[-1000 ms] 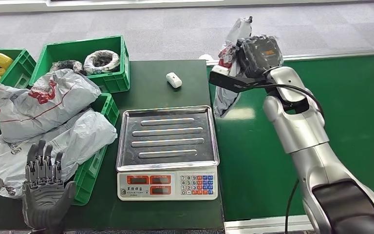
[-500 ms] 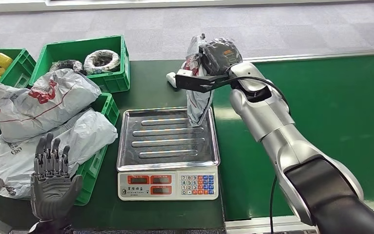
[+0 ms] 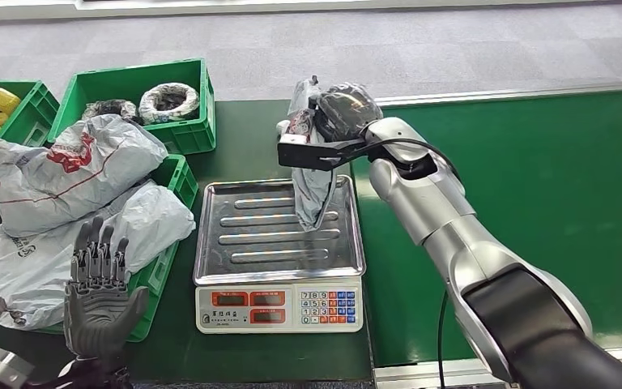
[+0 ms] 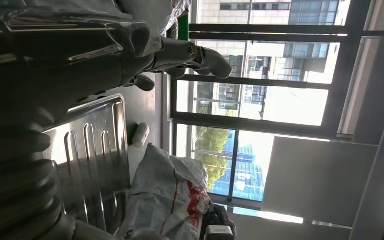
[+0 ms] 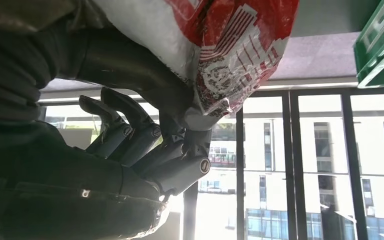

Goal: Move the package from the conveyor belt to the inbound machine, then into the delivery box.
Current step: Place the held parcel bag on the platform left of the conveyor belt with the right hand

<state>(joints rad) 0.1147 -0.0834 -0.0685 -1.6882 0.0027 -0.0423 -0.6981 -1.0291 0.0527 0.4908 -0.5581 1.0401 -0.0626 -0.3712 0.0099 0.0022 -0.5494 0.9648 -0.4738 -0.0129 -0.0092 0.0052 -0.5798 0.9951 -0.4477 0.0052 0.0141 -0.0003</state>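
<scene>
- Nearest you, your left hand (image 3: 97,300) stands low at the front left corner of the table, palm up, fingers straight and apart, holding nothing. It is well apart from the package and I judge it has no part in the coming move.
- Just beside it lies the green crate (image 3: 160,271) heaped with grey mailer bags (image 3: 57,211), which reads as the delivery box for the later step.
- In the middle sits the weighing scale (image 3: 279,306), which I take for the inbound machine, with its ribbed steel tray (image 3: 251,235) bare on the left and front.
- Over the tray's right rear part hangs the grey package (image 3: 314,190), its long axis close to upright, lower end just above or perhaps grazing the ribs; you cannot tell contact from here.
- Your right hand (image 3: 342,109) grips the package from the right side; in the right wrist view the dark fingers (image 5: 145,135) close on the red-printed plastic (image 5: 220,55).
- So the package hangs upright at the left of that hand: the coming move, as I judge it, is a descent, letting the bag fold leftward onto the open tray.
- Farther back, a small white object (image 3: 284,128) lies behind the tray, and to the right runs the green conveyor belt (image 3: 534,178).
</scene>
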